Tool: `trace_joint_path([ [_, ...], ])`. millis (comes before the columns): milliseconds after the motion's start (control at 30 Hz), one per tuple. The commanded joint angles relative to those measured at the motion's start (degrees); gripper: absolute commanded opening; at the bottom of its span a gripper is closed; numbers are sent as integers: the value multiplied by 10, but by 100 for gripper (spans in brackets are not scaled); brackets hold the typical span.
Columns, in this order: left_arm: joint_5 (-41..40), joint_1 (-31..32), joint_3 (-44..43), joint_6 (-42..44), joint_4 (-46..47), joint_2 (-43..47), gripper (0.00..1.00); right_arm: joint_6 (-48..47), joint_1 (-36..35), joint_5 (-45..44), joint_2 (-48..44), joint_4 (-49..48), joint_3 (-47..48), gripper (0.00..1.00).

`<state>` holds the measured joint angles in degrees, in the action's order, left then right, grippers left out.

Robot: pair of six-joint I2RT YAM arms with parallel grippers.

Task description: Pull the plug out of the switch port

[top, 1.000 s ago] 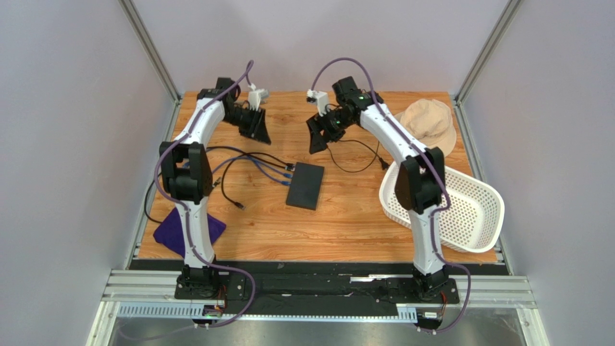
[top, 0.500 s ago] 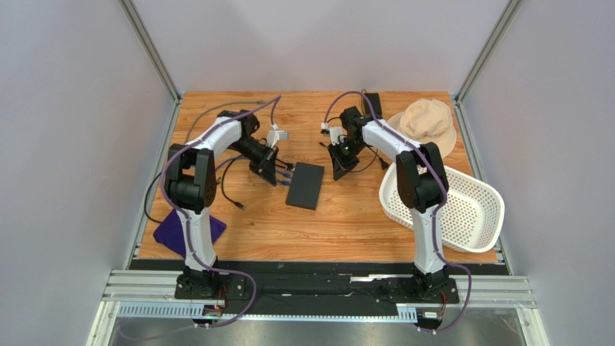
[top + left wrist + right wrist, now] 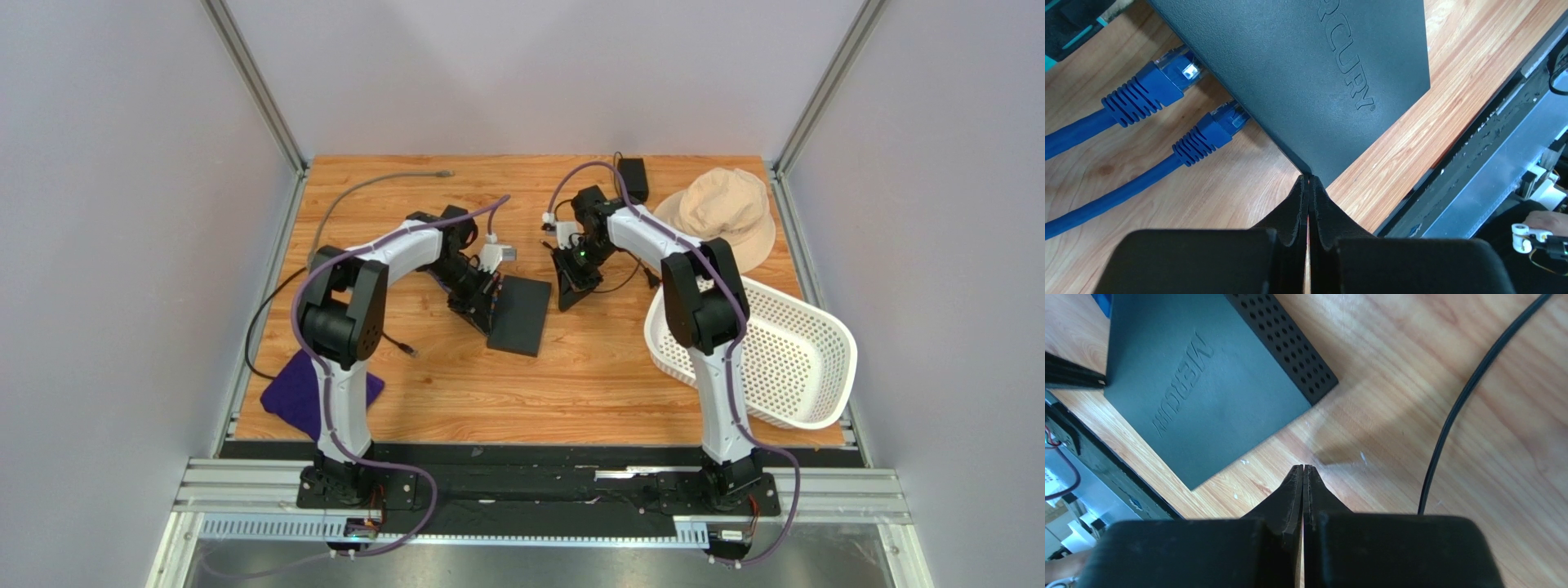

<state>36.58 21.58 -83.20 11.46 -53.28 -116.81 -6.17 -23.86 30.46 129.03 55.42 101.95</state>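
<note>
The switch (image 3: 521, 319) is a flat matte-black box lying mid-table, also seen in the left wrist view (image 3: 1321, 73) and the right wrist view (image 3: 1198, 398). Two blue plugs (image 3: 1146, 92) (image 3: 1207, 131) sit in sockets on its narrow side, their blue cables running off left. My left gripper (image 3: 483, 306) (image 3: 1310, 177) is shut with nothing in it, its tips at the switch's corner, beside the lower plug. My right gripper (image 3: 568, 300) (image 3: 1303, 468) is also shut and empty, low over bare wood just right of the switch.
A thin black cable (image 3: 1468, 398) runs past the right gripper. A beige hat (image 3: 724, 211) and a small black adapter (image 3: 633, 172) lie at the back right, a white basket (image 3: 773, 349) at right, a purple cloth (image 3: 301, 392) at front left.
Both arms have swung down from the back of the table to the switch, left to its plug side, right to its far side. Both grippers have closed.
</note>
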Motion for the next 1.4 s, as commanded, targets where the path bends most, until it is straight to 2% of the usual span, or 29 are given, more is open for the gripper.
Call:
trace_joint_path([
  [0,9,27,-16,-21,48,-15,0,21,-1,28,16,-12,39,0],
  [300,83,64,-56,39,72,-39,3,37,7,34,25,-9,53,0],
  [467,124,69,-85,30,89,-40,7,41,9,37,35,-8,63,0],
  [567,141,55,-141,24,36,-19,12,38,12,29,32,-2,75,0],
  [667,157,8,-194,-10,22,17,26,31,21,21,8,-4,78,1],
  [700,155,-8,-209,-19,21,22,38,24,23,13,0,-8,80,3],
  [733,153,-22,-226,-29,23,26,46,18,27,8,-16,-10,80,15],
  [800,122,-58,-281,-30,17,13,64,-3,29,-7,-33,-13,80,31],
  [833,89,-65,-302,-17,10,1,66,-9,28,-9,-47,-14,81,44],
  [900,59,-81,-379,-11,-19,-57,67,-16,28,-5,-56,-13,84,54],
  [933,56,-86,-410,-8,-35,-82,67,-22,27,-1,-64,-15,86,62],
  [967,56,-91,-468,-12,-64,-134,68,-24,25,8,-66,-15,88,66],
  [1067,67,-94,-535,-28,-96,-208,69,-41,12,15,-63,-10,105,68],
  [1233,73,-98,-480,-34,-48,-226,71,-66,-21,-7,-35,-6,137,66],
  [1367,97,-99,-457,-29,-36,-232,66,-70,-27,7,-8,-2,149,61],
])
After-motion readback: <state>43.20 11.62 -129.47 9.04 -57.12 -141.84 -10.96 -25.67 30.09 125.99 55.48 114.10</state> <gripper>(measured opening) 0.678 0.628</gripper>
